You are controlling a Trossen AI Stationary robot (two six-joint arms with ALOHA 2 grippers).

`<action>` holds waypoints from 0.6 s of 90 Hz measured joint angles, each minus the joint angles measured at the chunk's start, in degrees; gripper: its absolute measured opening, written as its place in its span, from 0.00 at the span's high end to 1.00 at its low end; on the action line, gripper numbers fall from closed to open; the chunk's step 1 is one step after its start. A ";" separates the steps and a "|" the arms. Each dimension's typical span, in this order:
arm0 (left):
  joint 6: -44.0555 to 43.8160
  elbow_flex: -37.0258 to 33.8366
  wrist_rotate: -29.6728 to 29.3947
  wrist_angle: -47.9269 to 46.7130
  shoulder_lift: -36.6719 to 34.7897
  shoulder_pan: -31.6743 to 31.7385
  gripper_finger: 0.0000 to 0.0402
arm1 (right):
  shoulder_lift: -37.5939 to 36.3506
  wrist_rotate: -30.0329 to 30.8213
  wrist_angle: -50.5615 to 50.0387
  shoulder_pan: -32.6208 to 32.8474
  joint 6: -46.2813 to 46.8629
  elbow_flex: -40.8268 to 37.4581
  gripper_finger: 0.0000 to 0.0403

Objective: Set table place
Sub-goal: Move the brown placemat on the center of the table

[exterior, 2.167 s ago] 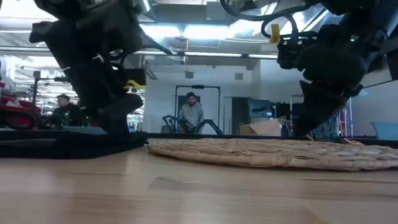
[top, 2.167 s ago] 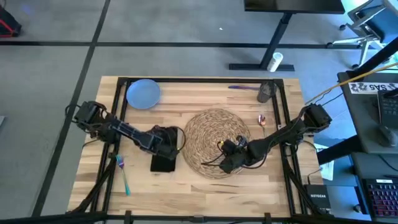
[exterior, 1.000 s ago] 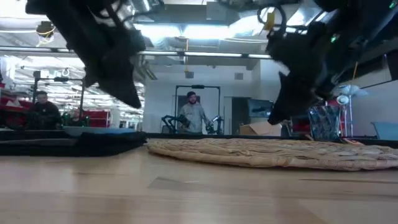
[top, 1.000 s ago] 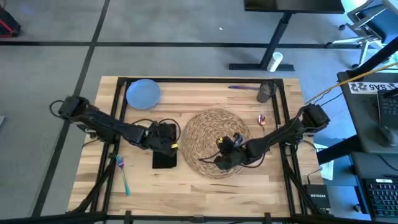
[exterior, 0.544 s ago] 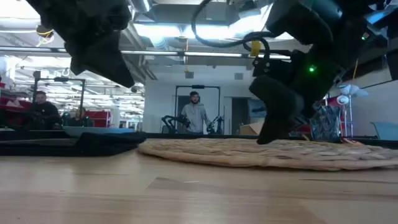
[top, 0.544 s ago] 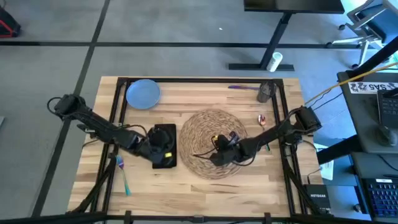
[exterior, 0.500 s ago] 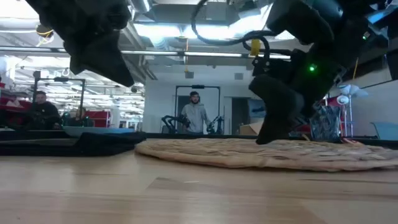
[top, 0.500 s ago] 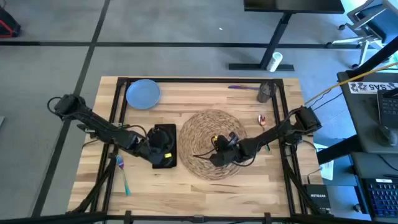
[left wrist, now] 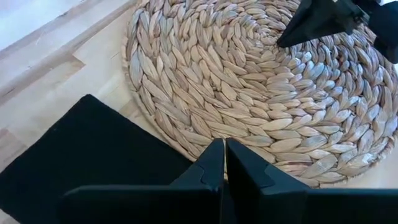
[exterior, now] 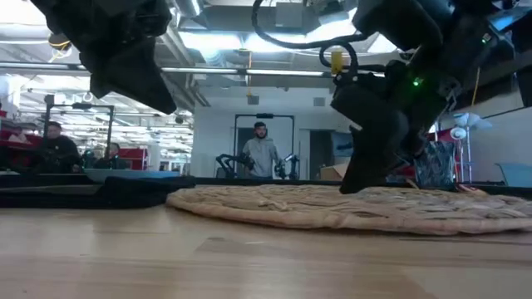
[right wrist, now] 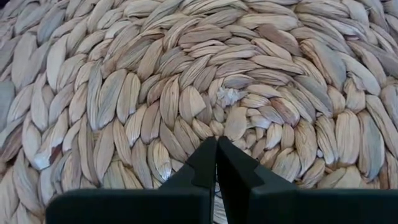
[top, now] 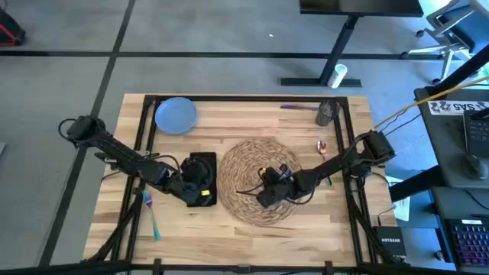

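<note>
While the high view shows the straw placemat (top: 262,178) shifted left since a second ago until its edge nearly meets the black napkin (top: 200,179), the right gripper (top: 265,195) presses on its near-centre and the left gripper (top: 200,192) hangs over the napkin, so the mat looks about placed. In the low view the mat's left rim reaches farther left, lying flat on the table (exterior: 249,257). Both wrist views show jaws closed on nothing; the plate (top: 176,114) waits far left with free wood between.
</note>
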 joint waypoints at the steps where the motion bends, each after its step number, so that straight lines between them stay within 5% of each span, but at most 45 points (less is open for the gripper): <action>1: -0.02 0.00 0.00 -0.08 0.00 -0.04 1.00 | 0.00 -0.07 -0.01 0.12 0.22 0.00 1.00; 54: -7.06 0.00 0.21 -2.62 0.13 -4.14 1.00 | -0.17 -0.63 2.05 0.81 0.61 -0.13 1.00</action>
